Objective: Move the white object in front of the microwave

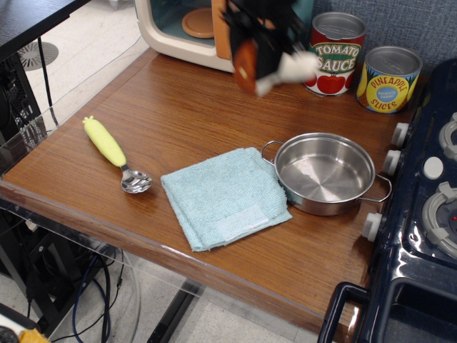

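The plush mushroom [275,68] has a reddish-brown cap at the left and a white stem sticking out to the right. My gripper [258,53] is shut on it and holds it in the air, tilted, just in front of the toy microwave [187,25]. The microwave has a cream body, a teal front and an orange handle, and stands at the back of the wooden table. My gripper partly hides its button panel.
A steel pan [325,173] stands empty at the right. A light-blue folded towel [225,196] lies beside it. A yellow-handled spoon [114,151] lies at the left. Tomato can [335,53] and pineapple can [388,78] stand at the back right. A toy stove [428,200] borders the right edge.
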